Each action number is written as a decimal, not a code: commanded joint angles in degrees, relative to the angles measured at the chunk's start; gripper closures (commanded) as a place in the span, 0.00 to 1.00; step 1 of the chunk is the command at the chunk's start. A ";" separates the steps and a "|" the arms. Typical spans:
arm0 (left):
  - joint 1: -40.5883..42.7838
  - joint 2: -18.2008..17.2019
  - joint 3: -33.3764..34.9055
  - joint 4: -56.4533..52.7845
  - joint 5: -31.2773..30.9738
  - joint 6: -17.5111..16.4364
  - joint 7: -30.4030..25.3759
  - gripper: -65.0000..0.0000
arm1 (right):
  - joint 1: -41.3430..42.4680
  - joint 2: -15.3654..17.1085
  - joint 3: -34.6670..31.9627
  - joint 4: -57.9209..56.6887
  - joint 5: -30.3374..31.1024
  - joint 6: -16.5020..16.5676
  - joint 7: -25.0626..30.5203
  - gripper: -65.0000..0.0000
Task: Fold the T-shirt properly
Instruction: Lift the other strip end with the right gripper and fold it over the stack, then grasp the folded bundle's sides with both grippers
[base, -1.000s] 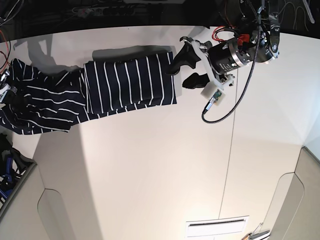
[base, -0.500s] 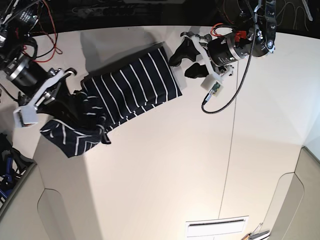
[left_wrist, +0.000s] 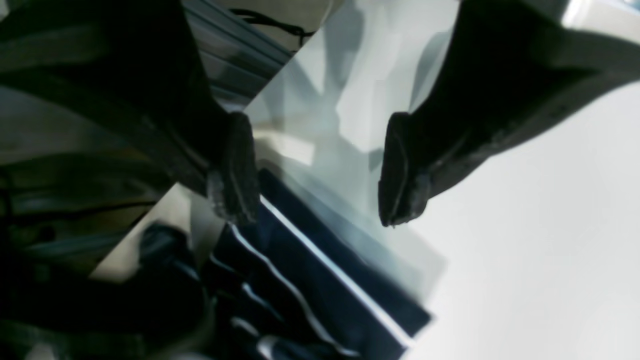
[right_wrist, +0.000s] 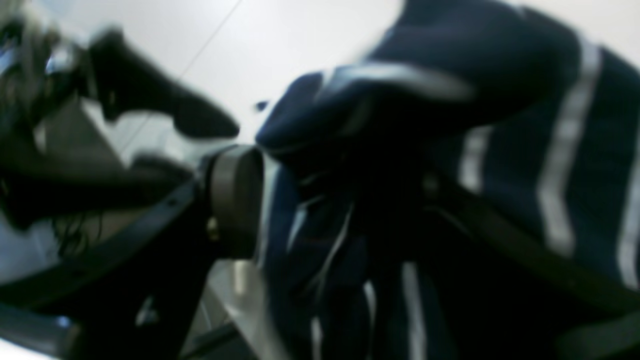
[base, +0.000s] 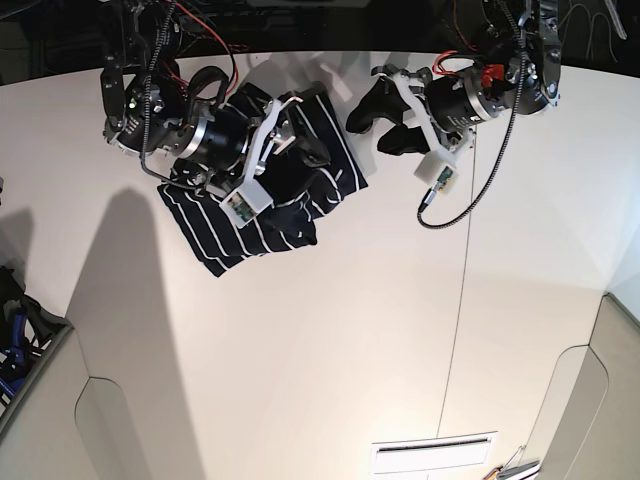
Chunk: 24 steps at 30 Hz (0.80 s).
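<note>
The T-shirt (base: 250, 225), dark navy with thin white stripes, lies bunched and doubled over at the back left of the white table (base: 400, 330). My right gripper (base: 300, 130) hovers right over the heap, its fingers spread apart, and I see nothing pinched between them. The blurred right wrist view shows T-shirt (right_wrist: 500, 100) folds in the middle and right, and a dark gripper finger at the left. My left gripper (base: 375, 125) stands open just right of the cloth's edge. In the left wrist view the left gripper (left_wrist: 317, 200) is empty above a striped T-shirt (left_wrist: 310, 280) corner.
A black cable (base: 470, 190) loops down from the left arm. A thin seam (base: 458, 300) runs down the tabletop. The table's far edge meets a dark wired background. Blue gear (base: 10, 345) sits off the table at the left, and a white grille (base: 435, 455) lies at the bottom.
My right arm swept from the far left to the middle, dragging the shirt's spread half over the folded half, and its jaws have opened. The left gripper stayed open, nearly in place.
</note>
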 joint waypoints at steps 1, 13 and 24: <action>-0.11 -0.17 -1.60 0.87 -2.23 -0.26 -0.15 0.38 | 0.63 -0.04 -1.42 0.83 1.22 0.00 1.77 0.43; 0.85 -0.17 -17.42 0.94 -18.93 -5.04 4.31 0.38 | 3.15 -0.07 -9.90 0.87 1.20 0.02 5.20 0.43; 1.46 -0.15 -17.55 1.95 -29.22 -5.04 7.67 0.73 | 9.68 -0.04 -4.59 0.87 -2.62 -1.07 5.18 0.70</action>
